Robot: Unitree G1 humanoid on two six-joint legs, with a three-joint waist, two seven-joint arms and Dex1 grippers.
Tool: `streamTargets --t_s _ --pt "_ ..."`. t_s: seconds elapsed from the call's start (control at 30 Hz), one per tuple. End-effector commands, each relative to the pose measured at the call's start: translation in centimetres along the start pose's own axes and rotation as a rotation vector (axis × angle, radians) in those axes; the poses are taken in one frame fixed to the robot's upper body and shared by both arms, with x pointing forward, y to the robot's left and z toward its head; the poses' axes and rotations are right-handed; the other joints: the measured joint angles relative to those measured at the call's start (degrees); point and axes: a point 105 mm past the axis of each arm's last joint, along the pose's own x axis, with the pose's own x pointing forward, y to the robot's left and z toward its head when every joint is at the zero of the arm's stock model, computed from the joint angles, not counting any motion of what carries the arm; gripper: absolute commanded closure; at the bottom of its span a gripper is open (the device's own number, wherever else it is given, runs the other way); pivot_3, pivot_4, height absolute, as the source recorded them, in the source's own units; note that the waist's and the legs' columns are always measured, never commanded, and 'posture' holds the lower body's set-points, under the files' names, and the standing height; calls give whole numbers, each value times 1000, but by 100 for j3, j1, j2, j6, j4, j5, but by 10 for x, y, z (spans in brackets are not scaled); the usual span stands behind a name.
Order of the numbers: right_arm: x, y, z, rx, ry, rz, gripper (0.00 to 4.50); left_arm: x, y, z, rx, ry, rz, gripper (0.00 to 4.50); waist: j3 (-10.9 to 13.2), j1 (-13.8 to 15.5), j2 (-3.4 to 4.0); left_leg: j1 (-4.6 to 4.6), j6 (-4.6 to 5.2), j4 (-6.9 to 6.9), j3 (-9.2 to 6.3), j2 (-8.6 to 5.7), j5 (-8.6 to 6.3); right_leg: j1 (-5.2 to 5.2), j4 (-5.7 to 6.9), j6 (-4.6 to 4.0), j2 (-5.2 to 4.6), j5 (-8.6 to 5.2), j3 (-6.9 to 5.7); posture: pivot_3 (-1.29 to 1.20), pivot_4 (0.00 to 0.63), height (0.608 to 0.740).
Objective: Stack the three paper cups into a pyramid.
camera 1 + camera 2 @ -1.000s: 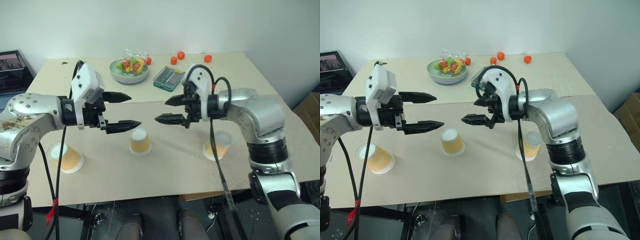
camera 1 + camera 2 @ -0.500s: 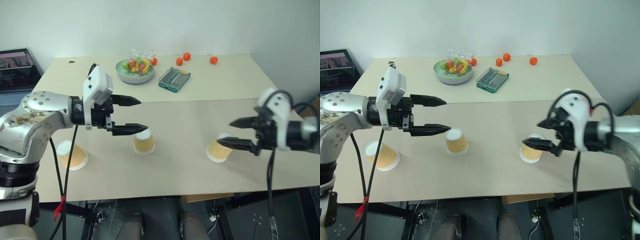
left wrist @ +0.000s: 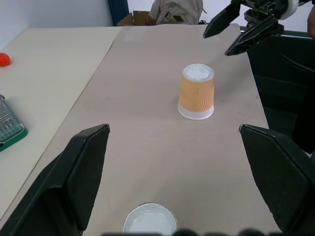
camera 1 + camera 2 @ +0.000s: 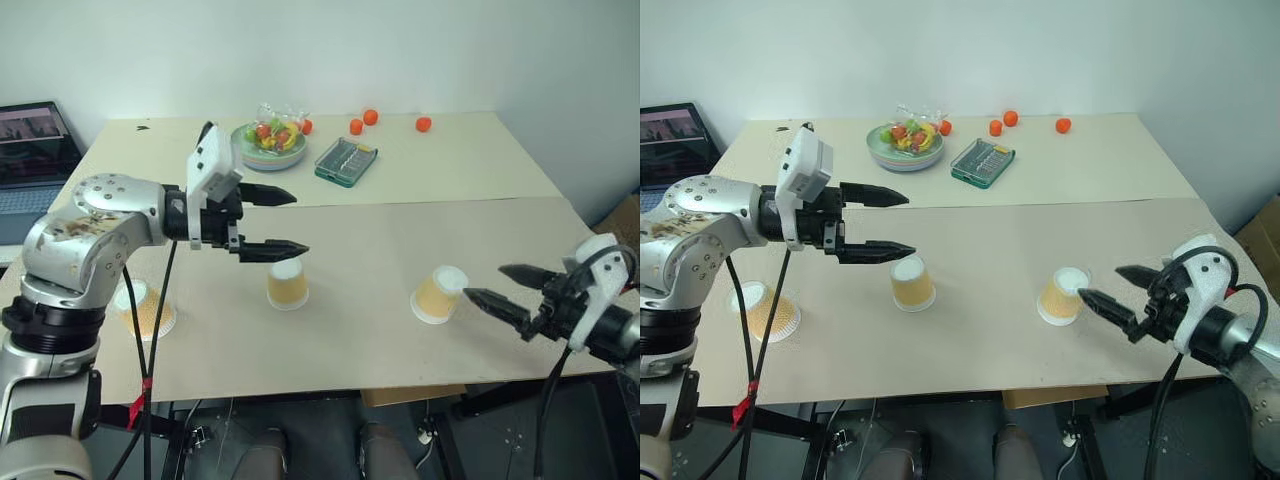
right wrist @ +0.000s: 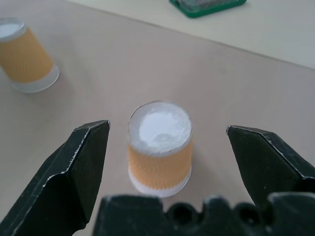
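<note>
Lining up a first pick: the right gripper [image 4: 1102, 285], fingers spread and empty, faces the nearest cup [image 4: 1062, 296], inverted on the bench [image 4: 980, 340]. Next it must close in. Farther off, the left gripper [image 4: 890, 221] hovers spread above the middle cup [image 4: 912, 283]; the third cup [image 4: 763, 310] sits far left.

The right pincer [image 4: 1118, 291] has swung out from table centre to beside the right-hand cup [image 4: 1061, 295].

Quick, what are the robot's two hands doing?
Left gripper: open, holding nothing.
Right gripper: open, holding nothing, facing a paper cup.
</note>
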Motion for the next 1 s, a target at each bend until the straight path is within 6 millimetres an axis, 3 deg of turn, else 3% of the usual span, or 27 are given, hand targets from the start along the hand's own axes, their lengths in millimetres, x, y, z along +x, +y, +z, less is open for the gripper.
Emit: streamTargets --t_s 0.03,0.37,0.73,1.0 --pt "6 3 8 -43 -59 -1 62 -4 3 13 58 -14 23 0 0 3 0 0 0 -1 0 1 0 0 0 -8 0 5 -1 0 150 740" --pt "23 24 7 11 -94 88 62 -5 7 13 59 -6 47 0 0 -3 0 -2 0 -1 -2 -1 0 0 -3 -21 0 13 -1 0 150 740" --pt "38 13 -12 25 -70 78 62 -3 14 20 69 -9 73 0 0 -7 0 -2 0 -1 -3 -1 0 0 -3 -18 0 10 -1 0 150 740" --pt "38 0 0 -12 -86 79 62 -2 15 19 67 -11 86 0 0 -8 1 -2 0 -1 -2 -2 0 -1 -3 -21 0 13 0 0 150 740"
